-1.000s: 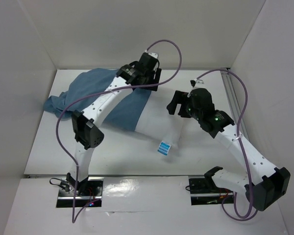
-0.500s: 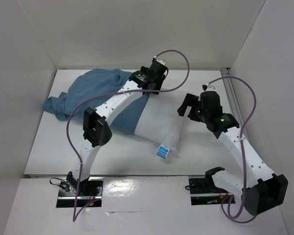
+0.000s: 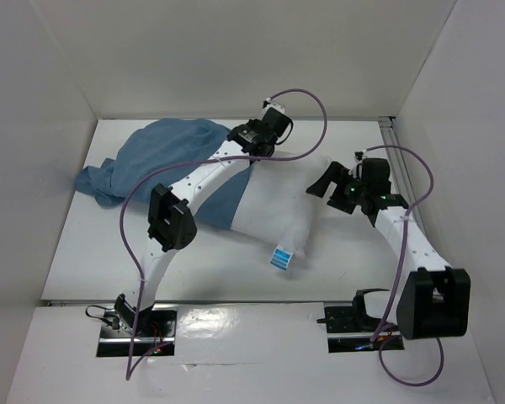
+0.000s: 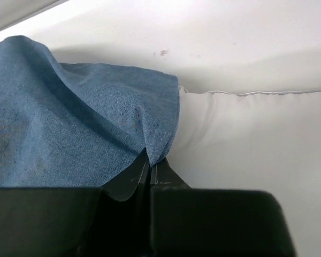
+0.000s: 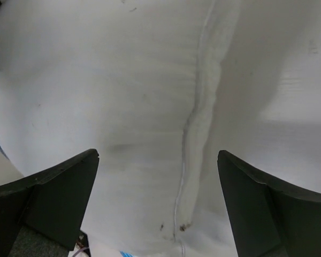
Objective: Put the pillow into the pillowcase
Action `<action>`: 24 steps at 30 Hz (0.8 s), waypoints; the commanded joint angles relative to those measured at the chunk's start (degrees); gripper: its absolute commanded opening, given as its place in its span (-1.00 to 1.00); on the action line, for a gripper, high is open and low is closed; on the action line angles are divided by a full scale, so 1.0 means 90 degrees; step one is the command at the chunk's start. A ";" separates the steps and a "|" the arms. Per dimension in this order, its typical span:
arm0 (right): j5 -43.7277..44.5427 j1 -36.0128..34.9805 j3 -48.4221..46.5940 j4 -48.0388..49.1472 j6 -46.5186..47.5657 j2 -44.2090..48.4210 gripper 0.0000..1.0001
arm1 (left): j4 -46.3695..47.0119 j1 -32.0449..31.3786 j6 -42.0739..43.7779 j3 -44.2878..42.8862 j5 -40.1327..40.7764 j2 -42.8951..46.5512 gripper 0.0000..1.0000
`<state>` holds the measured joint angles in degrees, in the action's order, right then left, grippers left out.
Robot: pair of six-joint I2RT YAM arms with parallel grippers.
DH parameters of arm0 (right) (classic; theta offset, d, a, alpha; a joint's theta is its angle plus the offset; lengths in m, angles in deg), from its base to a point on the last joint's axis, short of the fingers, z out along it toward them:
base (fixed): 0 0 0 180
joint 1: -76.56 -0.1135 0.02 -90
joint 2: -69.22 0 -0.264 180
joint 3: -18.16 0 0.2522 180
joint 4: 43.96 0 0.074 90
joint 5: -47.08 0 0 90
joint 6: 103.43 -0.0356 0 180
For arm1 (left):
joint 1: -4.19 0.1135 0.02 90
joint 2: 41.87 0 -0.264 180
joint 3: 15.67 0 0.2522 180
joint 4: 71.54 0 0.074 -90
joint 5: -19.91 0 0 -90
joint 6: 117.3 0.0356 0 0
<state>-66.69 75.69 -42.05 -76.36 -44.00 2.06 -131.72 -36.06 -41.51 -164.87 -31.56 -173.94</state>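
Left gripper (image 4: 149, 167) is pinched together on the open hem of the pillowcase (image 4: 69, 123), right where the blue cloth meets the pillow (image 4: 246, 139). The bite looks thin, only the very edge of the hem between the tips. The right gripper (image 5: 158, 184) hangs over the pillow's bare end with its jaws spread wide, straddling the seam and gripping nothing.

From above, the pillow lies across the middle of the table (image 3: 84, 252), its left part covered by the pillowcase and its right part, with the small blue-and-white label (image 3: 280, 255) at the near corner, out in the open. The rest of the pillowcase is bunched toward the far left.

The main risk, as I judge it, is the hem slipping out of that shallow pinch once it is tugged over the plump filling. With nothing holding the pillow, a pull on the case could also simply drag the pillow along, gaining no cover. I cannot tell whether the left tips have caught pillow fabric together with the hem; if so, the two would move as one and the mouth would bunch rather than slide.
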 commanded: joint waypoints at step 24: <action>0.0082 -0.2489 -0.1430 0.2510 -0.0910 -0.0525 -1.00 | 0.1777 -0.0547 -0.2677 -0.0710 -0.7668 0.2068 -1.00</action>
<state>-64.22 59.41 -54.45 -65.73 -47.60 0.97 -130.74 -33.76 -55.11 -165.17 -76.87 -158.14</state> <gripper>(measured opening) 0.036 0.115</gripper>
